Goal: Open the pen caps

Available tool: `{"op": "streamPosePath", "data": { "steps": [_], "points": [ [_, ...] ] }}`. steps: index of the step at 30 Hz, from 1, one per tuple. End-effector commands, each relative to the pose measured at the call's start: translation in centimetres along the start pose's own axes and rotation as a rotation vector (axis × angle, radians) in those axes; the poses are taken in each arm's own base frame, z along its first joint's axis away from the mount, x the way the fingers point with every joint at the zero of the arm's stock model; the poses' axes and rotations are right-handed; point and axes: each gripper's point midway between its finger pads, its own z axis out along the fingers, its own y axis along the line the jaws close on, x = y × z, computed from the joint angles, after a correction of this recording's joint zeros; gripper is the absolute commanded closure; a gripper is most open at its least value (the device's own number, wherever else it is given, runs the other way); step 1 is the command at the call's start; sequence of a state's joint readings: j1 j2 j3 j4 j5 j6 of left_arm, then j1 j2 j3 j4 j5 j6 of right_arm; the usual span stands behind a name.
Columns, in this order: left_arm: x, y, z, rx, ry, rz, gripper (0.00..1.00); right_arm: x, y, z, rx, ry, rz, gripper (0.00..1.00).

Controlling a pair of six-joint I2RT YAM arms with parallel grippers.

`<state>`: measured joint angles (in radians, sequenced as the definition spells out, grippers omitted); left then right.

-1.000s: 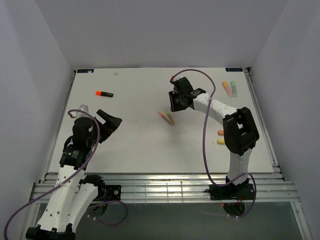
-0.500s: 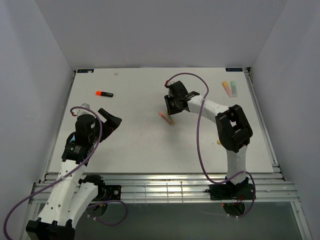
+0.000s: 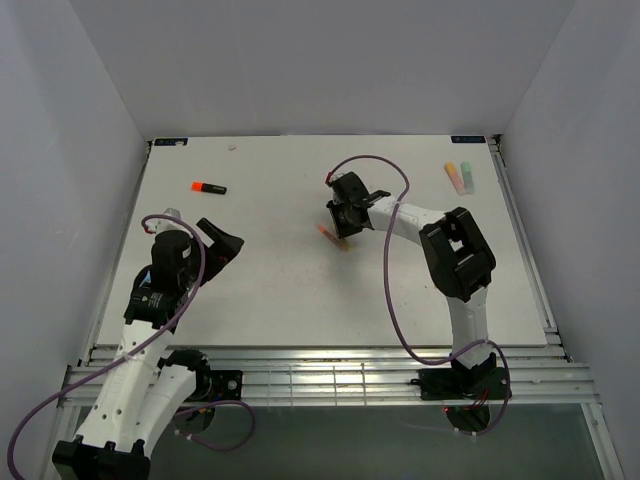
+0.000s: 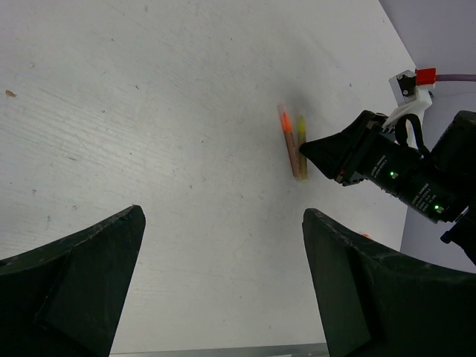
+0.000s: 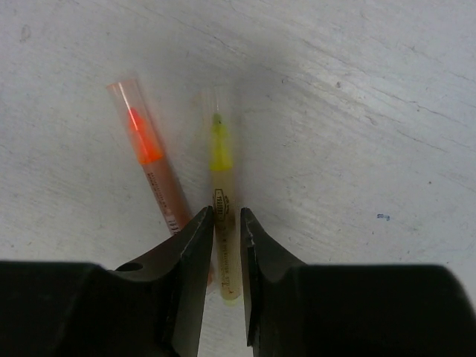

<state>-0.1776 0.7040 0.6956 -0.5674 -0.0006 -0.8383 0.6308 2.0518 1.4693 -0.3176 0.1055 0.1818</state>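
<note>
Two short highlighter pens lie side by side mid-table: an orange pen (image 5: 152, 186) and a yellow pen (image 5: 223, 223), coloured tips pointing away. They also show in the top view (image 3: 333, 237) and in the left wrist view (image 4: 294, 145). My right gripper (image 5: 227, 216) is low over them, its jaws closed against both sides of the yellow pen's body, which still lies on the table; it shows in the top view (image 3: 342, 222). My left gripper (image 3: 222, 240) is open and empty at the left. A black pen with an orange cap (image 3: 208, 187) lies at the back left.
Two pastel pens (image 3: 459, 177) lie at the back right corner. The white walls close the table on three sides. The right arm's elbow (image 3: 455, 255) hangs over the right side of the table and hides what lies under it.
My right gripper moved down onto the two pens and now has the yellow pen between its jaws. The left arm shifted only slightly.
</note>
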Motion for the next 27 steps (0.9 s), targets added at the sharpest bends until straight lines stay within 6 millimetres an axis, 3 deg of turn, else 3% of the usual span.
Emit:
{"op": "streamPosePath", "data": {
  "steps": [1, 7, 10, 11, 14, 18, 19, 20, 21, 22, 24, 27],
  "points": [
    [-0.2, 0.1, 0.1, 0.001, -0.011, 0.011, 0.03, 0.8, -0.6, 1.0, 0.036, 0.008, -0.028, 0.73],
    [0.6, -0.5, 0.6, 0.035, 0.042, 0.016, 0.03, 1.6, -0.9, 1.4, 0.049, 0.026, -0.04, 0.74],
    [1.4, -2.0, 1.1, 0.112, 0.101, 0.057, 0.08, 1.8, -1.0, 1.7, 0.053, 0.03, -0.045, 0.85],
    [1.7, -2.2, 1.4, 0.122, 0.123, 0.067, 0.11, 1.5, -1.1, 1.7, 0.059, 0.025, -0.046, 0.92],
    [2.7, -3.0, 2.4, 0.146, 0.221, 0.089, 0.2, -0.3, -1.6, 0.9, 0.094, -0.013, -0.055, 0.92],
    [4.0, -3.9, 3.3, 0.193, 0.316, 0.102, 0.22, -4.7, -1.6, -3.5, 0.111, -0.125, -0.058, 0.92],
    [3.9, -4.4, 3.4, 0.217, 0.315, 0.099, 0.22, -5.8, -1.2, -5.8, 0.093, -0.161, -0.047, 0.92],
    [4.0, -4.8, 3.3, 0.243, 0.321, 0.094, 0.22, -5.9, -0.5, -7.0, 0.058, -0.17, -0.038, 0.92],
    [4.9, -5.2, 3.0, 0.286, 0.359, 0.081, 0.22, -5.7, -0.2, -8.0, 0.033, -0.175, -0.023, 0.92],
    [4.6, -6.4, 3.0, 0.357, 0.339, 0.081, 0.22, -4.8, 0.2, -9.7, -0.002, -0.183, -0.003, 0.92],
    [6.4, -7.1, 2.3, 0.454, 0.418, 0.013, 0.22, -3.0, 2.8, -11.3, -0.161, -0.181, 0.049, 0.92],
    [6.6, -9.6, 1.7, 0.612, 0.438, -0.043, 0.25, 0.8, 6.4, -14.1, -0.398, -0.198, 0.11, 0.92]
  ]
}}
